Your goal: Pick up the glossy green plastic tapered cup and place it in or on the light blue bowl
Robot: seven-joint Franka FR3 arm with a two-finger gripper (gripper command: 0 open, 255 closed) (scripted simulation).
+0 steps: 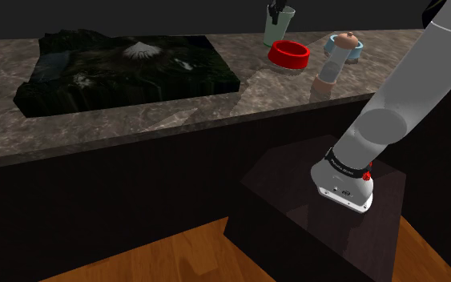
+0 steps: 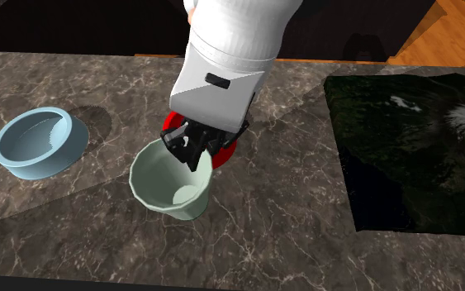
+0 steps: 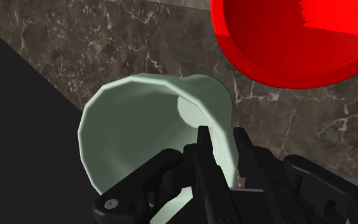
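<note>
One long counter [image 1: 135, 120] of dark veined stone stands over a wooden floor [image 1: 175, 256]. A dark slab [image 1: 127, 68] printed with a mountain lies on it. Further along sit the light blue bowl [image 2: 34, 142] and a red bowl [image 1: 287, 54]. Close by the red bowl is the pale green cup [image 2: 168, 190], apparently resting on the stone. The gripper [image 3: 220, 141] pinches the cup's wall, one finger inside, one outside.
</note>
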